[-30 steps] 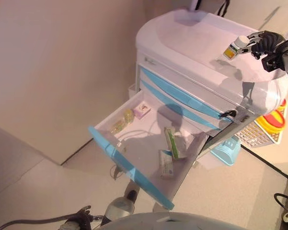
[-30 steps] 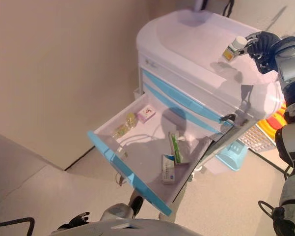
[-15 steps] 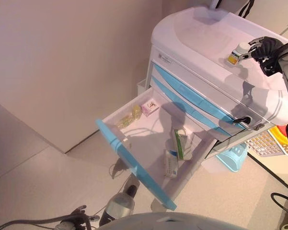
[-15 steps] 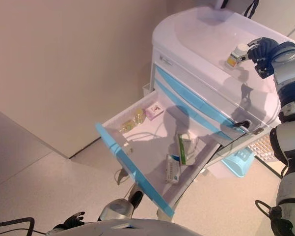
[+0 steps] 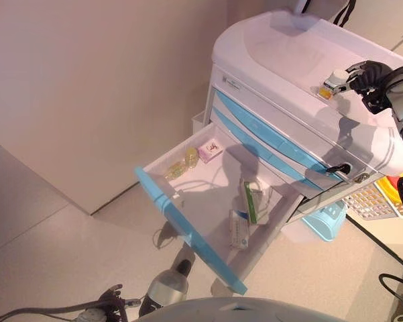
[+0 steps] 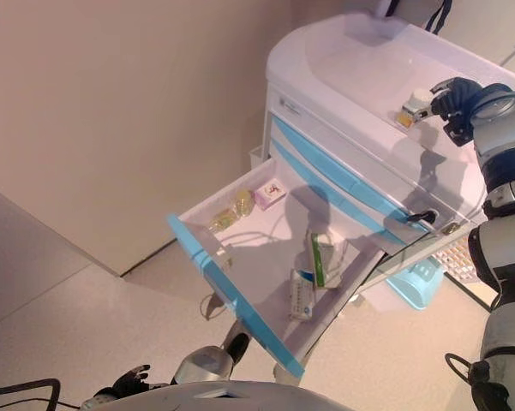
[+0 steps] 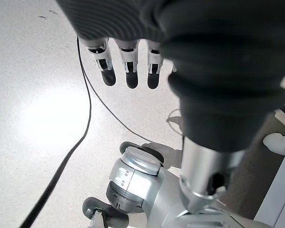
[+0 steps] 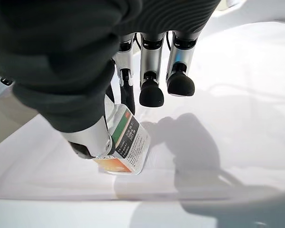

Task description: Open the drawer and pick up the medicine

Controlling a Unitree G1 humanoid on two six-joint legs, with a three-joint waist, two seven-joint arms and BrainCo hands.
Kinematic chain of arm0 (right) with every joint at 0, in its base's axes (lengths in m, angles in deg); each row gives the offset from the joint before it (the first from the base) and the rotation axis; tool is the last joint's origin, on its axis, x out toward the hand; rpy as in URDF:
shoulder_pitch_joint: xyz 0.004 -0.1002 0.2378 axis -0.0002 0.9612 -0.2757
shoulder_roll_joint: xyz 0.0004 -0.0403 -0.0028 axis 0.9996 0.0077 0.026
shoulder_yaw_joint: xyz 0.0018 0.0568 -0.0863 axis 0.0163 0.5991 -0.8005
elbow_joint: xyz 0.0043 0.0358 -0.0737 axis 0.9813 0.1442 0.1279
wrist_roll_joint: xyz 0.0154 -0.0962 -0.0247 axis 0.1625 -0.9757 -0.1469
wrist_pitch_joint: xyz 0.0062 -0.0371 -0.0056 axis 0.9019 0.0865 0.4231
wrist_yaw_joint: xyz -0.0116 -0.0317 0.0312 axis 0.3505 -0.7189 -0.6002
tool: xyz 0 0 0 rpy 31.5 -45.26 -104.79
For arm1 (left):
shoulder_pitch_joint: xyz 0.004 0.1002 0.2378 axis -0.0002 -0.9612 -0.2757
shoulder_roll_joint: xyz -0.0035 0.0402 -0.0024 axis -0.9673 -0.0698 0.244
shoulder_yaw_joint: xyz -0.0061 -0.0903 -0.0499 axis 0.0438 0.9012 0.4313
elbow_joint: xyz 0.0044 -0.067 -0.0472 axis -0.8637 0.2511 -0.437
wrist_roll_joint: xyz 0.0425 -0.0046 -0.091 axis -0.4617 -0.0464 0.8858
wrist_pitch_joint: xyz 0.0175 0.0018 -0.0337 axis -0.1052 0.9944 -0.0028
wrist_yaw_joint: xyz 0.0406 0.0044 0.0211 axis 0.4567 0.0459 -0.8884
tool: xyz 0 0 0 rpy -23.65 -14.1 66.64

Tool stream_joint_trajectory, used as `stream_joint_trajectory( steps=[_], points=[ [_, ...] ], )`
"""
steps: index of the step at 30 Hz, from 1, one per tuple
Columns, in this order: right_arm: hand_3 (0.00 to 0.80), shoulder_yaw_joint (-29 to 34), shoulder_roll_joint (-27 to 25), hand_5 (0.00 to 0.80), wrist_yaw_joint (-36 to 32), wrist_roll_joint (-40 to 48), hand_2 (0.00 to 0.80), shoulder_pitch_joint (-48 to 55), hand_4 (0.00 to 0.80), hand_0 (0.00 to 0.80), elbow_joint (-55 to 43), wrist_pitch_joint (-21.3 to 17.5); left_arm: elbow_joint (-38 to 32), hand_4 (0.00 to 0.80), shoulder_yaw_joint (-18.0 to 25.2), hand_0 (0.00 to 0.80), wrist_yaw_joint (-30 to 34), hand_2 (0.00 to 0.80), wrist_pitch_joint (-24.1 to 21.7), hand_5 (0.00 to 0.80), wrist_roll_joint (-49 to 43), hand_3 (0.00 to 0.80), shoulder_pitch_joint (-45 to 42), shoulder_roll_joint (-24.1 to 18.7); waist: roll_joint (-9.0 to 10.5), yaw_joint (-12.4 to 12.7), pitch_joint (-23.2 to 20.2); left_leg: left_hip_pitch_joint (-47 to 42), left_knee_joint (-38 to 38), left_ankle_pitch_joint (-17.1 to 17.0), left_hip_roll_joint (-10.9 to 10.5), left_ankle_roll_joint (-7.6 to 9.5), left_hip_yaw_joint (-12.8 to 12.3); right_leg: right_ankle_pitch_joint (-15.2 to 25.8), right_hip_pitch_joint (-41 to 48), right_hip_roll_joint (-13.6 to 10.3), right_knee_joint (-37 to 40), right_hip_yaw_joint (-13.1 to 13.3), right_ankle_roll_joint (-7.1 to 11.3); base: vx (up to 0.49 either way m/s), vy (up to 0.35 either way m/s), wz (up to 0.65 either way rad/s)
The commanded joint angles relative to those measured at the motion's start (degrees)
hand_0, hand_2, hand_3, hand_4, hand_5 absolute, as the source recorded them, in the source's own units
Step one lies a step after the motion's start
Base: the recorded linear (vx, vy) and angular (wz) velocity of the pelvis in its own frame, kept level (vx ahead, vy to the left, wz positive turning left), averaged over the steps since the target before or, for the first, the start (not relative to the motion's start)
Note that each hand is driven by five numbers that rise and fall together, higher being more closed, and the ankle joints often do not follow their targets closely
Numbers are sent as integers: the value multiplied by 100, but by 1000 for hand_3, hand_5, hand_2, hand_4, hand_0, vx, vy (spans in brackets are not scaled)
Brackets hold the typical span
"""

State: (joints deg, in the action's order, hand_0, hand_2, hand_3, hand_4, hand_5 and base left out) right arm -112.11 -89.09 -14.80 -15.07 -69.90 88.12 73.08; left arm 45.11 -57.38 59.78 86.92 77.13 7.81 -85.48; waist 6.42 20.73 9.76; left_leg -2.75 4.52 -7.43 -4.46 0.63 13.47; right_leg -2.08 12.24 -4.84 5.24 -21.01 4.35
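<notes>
Right hand (image 8: pixel 92 102): thumb and 1 finger pinch the medicine bottle (image 8: pixel 125 145), other fingers (image 8: pixel 151 92) curled loosely beside it, clear of it and of the surface. In the right wrist view the bottle sits between thumb and fingers, label showing, long axis tilted rather than upright, lower end just above or touching the white top; can't tell which. From the head views the bottle (image 5: pixel 333 82) is at the fingertip end of the right hand (image 5: pixel 365 72), white cap away from the robot and toward its right, over the recessed top of the cart (image 5: pixel 281 47), toward its right side. So the bottle lies ahead of the palm and below the fingers; judgement: if the next move is a set-down, it needs the long axis brought vertical over the recess before release, else it tips. The drawer (image 5: pixel 188 201) is fully out, well apart from the hand, with 2 boxes (image 5: pixel 245 211) near its right side, a small pink box (image 5: pixel 209 149) and small vials (image 5: pixel 181 164) at the back. Left hand (image 7: pixel 128 64) hangs low over the floor, fingers straight and empty, far from cart and drawer; right hand is the only 1 in play.
</notes>
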Motion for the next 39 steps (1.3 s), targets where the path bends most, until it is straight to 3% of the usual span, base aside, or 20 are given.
stream_joint_trajectory(
  steps=[1, 7, 9, 10, 11, 12, 13, 36, 39],
  points=[
    [797, -178, 13, 797, 18, -162, 797, -33, 797, 797, -123, -179, -45, 0, -240, 0, 28, 0, -129, 0, -93, 0, -225, -316, 107, 43, -225, -305, -197, 898, -112, 48, -87, 117, -368, -120, -461, 430, 70, 0, 0, 0],
    [800, -105, 39, 800, -45, -256, 800, 112, 800, 800, -80, -193, -26, 0, -239, 0, 24, 0, -124, 0, -114, 0, -210, -303, 92, 24, -230, -314, -200, 900, -107, 34, -111, 117, -360, -116, -443, 448, 69, 0, 0, 0],
    [750, -110, 39, 750, -47, -253, 750, 136, 750, 750, -65, -210, -32, 0, -242, 0, 22, 0, -124, 0, -107, 0, -209, -305, 88, 17, -231, -311, -198, 895, -101, 30, -123, 120, -369, -114, -442, 454, 68, 0, 0, 0],
    [656, -104, 35, 656, -56, -270, 656, 149, 656, 656, -57, -230, -30, 0, -244, 0, 25, 0, -130, 0, -104, 0, -208, -305, 84, 14, -230, -306, -202, 894, -99, 28, -131, 120, -372, -116, -443, 454, 66, 0, 0, 0],
    [511, -100, 40, 511, -58, -267, 511, 158, 511, 511, -61, -221, -26, 0, -251, 0, 25, 0, -136, 0, -96, 0, -203, -300, 78, 8, -225, -304, -204, 893, -97, 26, -138, 119, -375, -117, -444, 457, 66, 0, 0, 0],
    [88, -96, 46, 88, -38, -277, 88, 171, 88, 88, -66, -224, -33, 0, -249, 0, 27, 0, -131, 0, -92, 0, -201, -296, 74, 3, -223, -298, -208, 892, -95, 25, -147, 121, -380, -117, -443, 464, 67, 0, 0, 0],
    [0, -91, 39, 0, -19, -272, 0, 185, 0, 0, -65, -235, -54, 0, -258, 0, 21, 0, -114, 0, -94, 0, -198, -294, 72, 1, -221, -294, -212, 895, -91, 23, -153, 121, -384, -120, -444, 464, 70, 0, 0, 0],
    [0, 21, -315, 0, 1134, 276, 0, 49, 0, 0, -353, -590, 23, 0, -374, 0, 49, 0, -116, 0, -214, 0, -142, -256, 41, -225, -349, -365, -225, 954, -33, 22, -386, 126, -399, -153, -474, 597, 106, -9, -6, -2],
    [0, 38, -396, 0, 1547, 558, 0, -32, 0, 0, -498, -830, 46, 0, -425, 0, 110, 0, -94, 0, -342, 0, -108, -290, 25, -328, -385, -393, -212, 964, -15, 26, -490, 134, -402, -156, -483, 660, 118, -50, -37, -5]
  ],
)
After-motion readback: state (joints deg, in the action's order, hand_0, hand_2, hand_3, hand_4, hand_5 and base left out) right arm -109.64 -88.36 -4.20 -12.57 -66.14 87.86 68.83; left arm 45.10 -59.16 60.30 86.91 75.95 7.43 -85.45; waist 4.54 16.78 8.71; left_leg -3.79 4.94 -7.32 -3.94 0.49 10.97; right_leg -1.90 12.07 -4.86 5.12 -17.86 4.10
